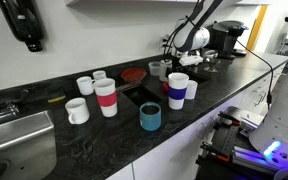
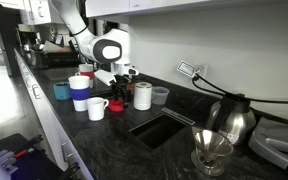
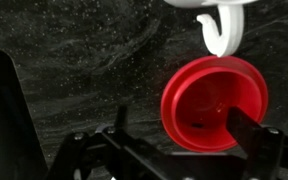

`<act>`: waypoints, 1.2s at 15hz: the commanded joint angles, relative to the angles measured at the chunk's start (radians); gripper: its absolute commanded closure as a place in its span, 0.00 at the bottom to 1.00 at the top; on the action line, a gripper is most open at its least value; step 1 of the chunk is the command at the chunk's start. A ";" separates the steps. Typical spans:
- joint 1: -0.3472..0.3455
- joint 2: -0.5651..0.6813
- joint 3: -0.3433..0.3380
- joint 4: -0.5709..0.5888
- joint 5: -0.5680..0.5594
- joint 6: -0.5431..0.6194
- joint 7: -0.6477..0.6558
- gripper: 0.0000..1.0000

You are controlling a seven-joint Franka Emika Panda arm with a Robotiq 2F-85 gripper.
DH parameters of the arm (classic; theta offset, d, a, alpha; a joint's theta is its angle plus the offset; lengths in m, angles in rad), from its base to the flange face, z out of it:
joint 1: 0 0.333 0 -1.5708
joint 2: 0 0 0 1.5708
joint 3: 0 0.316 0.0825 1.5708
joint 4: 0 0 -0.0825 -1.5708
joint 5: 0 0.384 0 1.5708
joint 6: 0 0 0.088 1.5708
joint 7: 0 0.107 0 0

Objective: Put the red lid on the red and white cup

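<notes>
The red lid (image 3: 214, 103) lies on the dark speckled counter, rim up, in the wrist view. My gripper (image 3: 184, 140) is open around it; the right finger overlaps the lid's lower right edge and the left finger stands well clear to the left. In both exterior views the gripper (image 1: 191, 62) (image 2: 119, 75) is low over the counter at the robot's end and in the second the lid is plainly visible under it. The red and white cup (image 1: 106, 97), tall with a broad red band, stands upright further along the counter, well apart from the gripper.
A white mug handle (image 3: 222, 30) sits just beyond the lid. A white cup with a red band near its rim (image 1: 178, 88), a teal cup (image 1: 150, 117), white mugs (image 1: 77, 110), a grey cup (image 1: 156, 69) and a dark red disc (image 1: 134, 74) stand around a recessed sink (image 1: 134, 95).
</notes>
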 commanded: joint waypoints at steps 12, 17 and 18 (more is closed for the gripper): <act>-0.007 0.052 0.006 0.080 -0.003 0.009 0.043 0.98; -0.009 -0.020 0.023 0.100 0.055 -0.005 0.008 0.96; -0.005 -0.042 0.026 0.103 0.058 -0.009 0.003 0.96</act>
